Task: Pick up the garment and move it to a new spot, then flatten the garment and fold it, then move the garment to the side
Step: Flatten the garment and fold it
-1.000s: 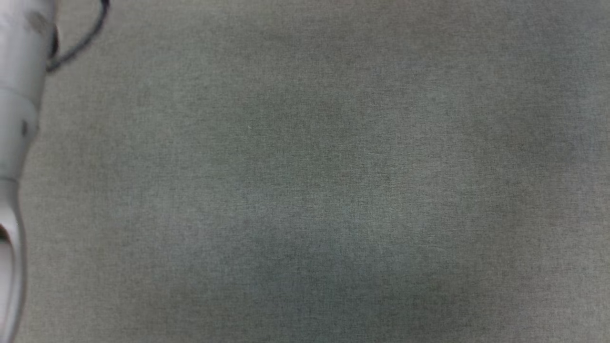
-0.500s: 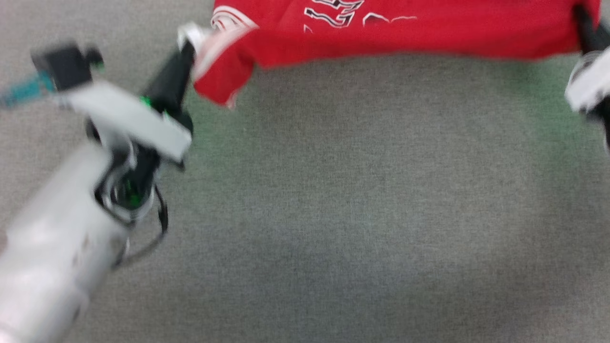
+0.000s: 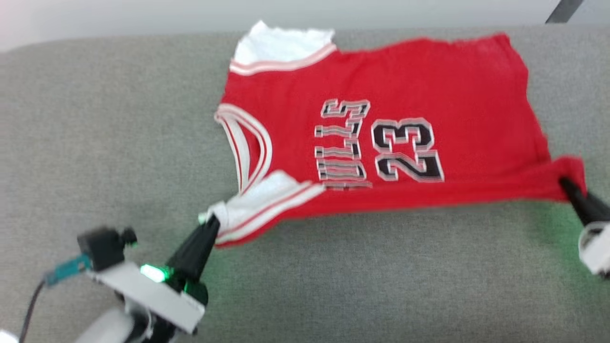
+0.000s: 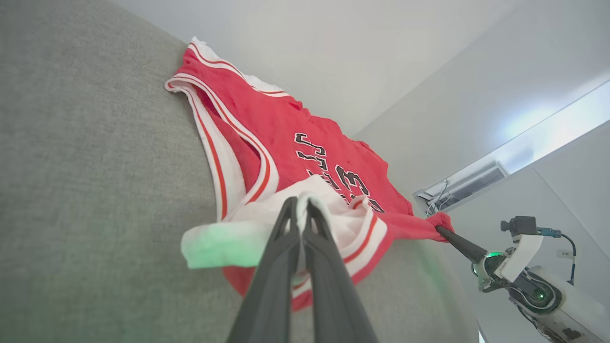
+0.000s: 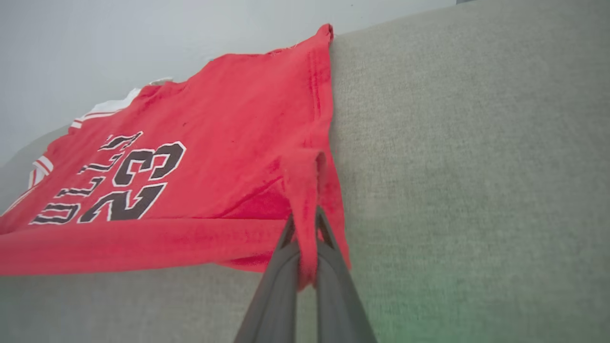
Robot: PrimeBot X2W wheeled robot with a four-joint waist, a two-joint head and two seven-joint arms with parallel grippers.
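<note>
The garment (image 3: 381,143), a red jersey with black-white lettering and "23", lies front up on the grey fabric surface (image 3: 119,143), neck to the left. My left gripper (image 3: 212,221) is shut on its near white sleeve (image 4: 333,214), fingers pinched together (image 4: 299,205). My right gripper (image 3: 564,183) is shut on the near red hem corner (image 5: 305,181), cloth bunched between its fingers (image 5: 305,219). The near edge of the garment (image 5: 143,238) is stretched between the two grippers. The left wrist view also shows the right gripper (image 4: 441,230) at the hem.
The grey surface (image 5: 476,143) runs wide to the left, right and front of the garment. Its far edge meets a pale wall (image 3: 143,14) just behind the far sleeve (image 3: 281,43). A dark bar (image 3: 564,9) crosses the top right corner.
The head camera has tilted up: first bare grey surface, then the garment's near edge at the top, now the whole garment. Both grippers stay shut on it.
</note>
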